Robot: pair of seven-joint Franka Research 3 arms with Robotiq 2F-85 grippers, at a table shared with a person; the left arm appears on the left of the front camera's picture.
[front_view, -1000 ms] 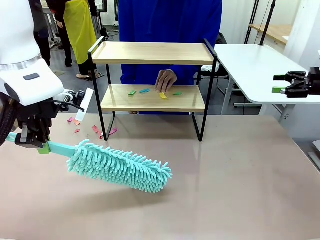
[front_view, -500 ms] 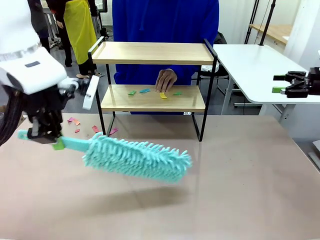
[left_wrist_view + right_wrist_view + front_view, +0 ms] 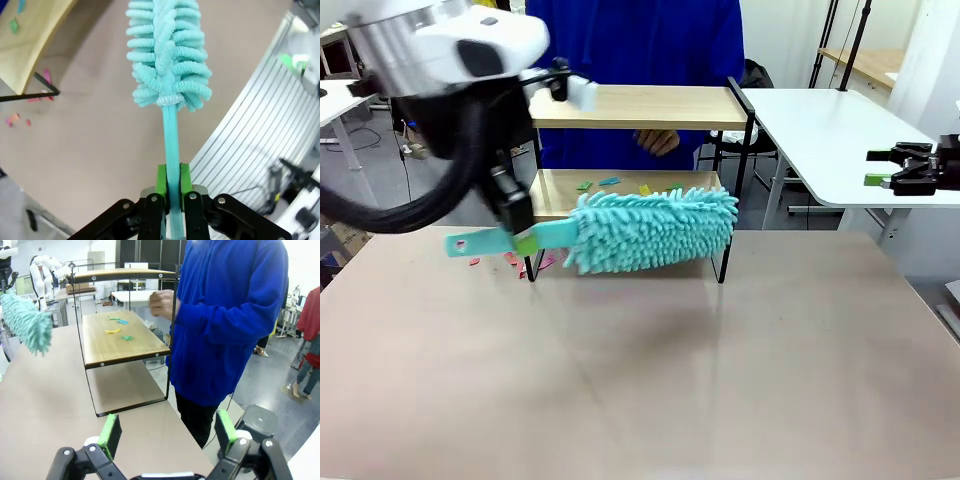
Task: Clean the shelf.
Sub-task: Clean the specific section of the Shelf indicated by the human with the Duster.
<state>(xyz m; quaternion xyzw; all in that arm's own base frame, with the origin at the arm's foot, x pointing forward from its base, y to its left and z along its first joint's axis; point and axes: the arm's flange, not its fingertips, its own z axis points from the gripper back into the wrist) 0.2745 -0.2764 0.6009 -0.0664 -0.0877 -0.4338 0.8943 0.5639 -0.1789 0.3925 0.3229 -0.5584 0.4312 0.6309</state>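
Front view: left arm [image 3: 440, 60] is motion-blurred and cut by the top and left edges. The left end effector [image 3: 523, 243] is smeared, pads hard to make out. The arm covers the near left leg and top-left corner of the shelf [image 3: 640, 107]. The duster [image 3: 650, 230] head hides the near right edge of the lower board and some of the paper bits [image 3: 610, 182] there; count unclear, too small. The pink bits [image 3: 546, 262] on the worktop [image 3: 720, 380] sit partly behind the duster handle. The wrist of the person's hand [image 3: 658, 140] is hidden behind the top board. The arm of the right end effector [image 3: 876, 168] is cut by the right edge.

Left wrist view: duster tip cut at top, shelf mostly out at the corner.

Right wrist view: duster cut by the left edge, finger bases cut at bottom.
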